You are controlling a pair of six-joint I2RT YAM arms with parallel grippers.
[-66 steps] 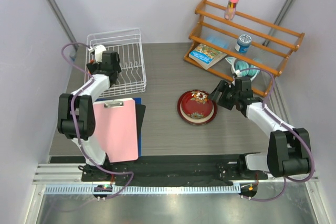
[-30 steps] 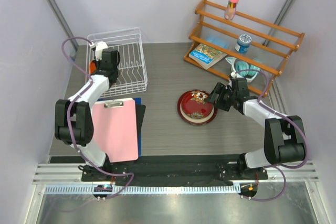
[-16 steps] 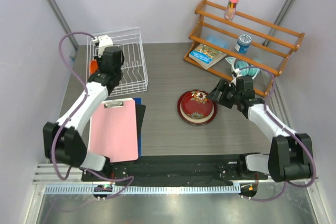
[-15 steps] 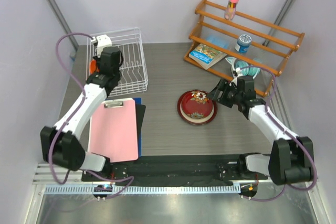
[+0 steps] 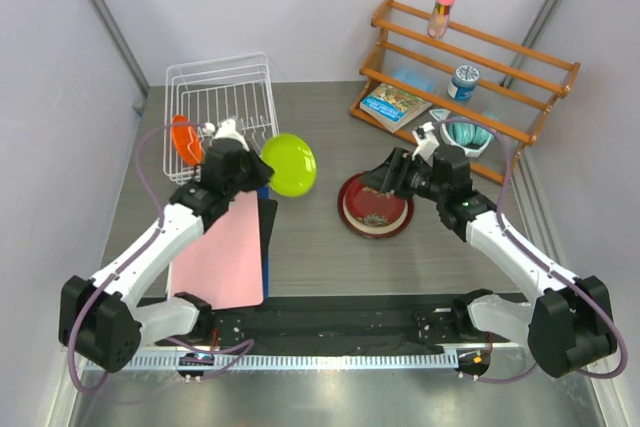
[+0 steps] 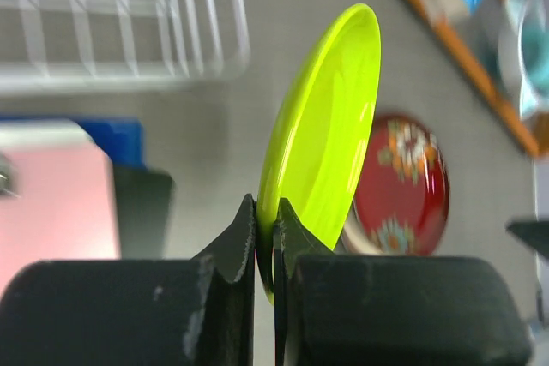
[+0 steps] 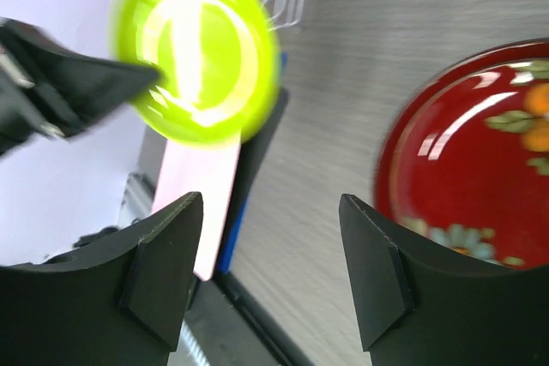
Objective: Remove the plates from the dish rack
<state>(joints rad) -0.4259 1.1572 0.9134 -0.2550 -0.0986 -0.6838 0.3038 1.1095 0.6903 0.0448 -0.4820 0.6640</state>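
While the grey wood-grain surface (image 5: 320, 247) sits boxed in by pale, plain walls with a metal rail along its near edge, we see the left gripper (image 6: 264, 220) pinched tight on the lower rim of the lime green plate (image 6: 326, 143), carrying it on edge above the surface. The white wire dish rack (image 5: 225, 97) lies beyond and to the left of that gripper, with the orange plate (image 5: 185, 140) upright at its left side. A pink clipboard (image 5: 220, 257) lies on the near side of the gripper. The right gripper (image 7: 270, 212) has its jaws spread wide with nothing between them, hanging over the far part of the dark red floral plate (image 5: 375, 202), which rests on the cream plate with a dark rim (image 5: 342, 202). A wooden shelf (image 5: 470, 42) stands beyond and to the right of that gripper, a teal bowl (image 5: 465, 134) at its foot. Only the overhead view gives us the rack, the shelf and both arms together. The left wrist view alone shows how thin the grip on the green rim is. The right wrist view alone shows the green plate face-on, blurred, well to the left of its fingers.
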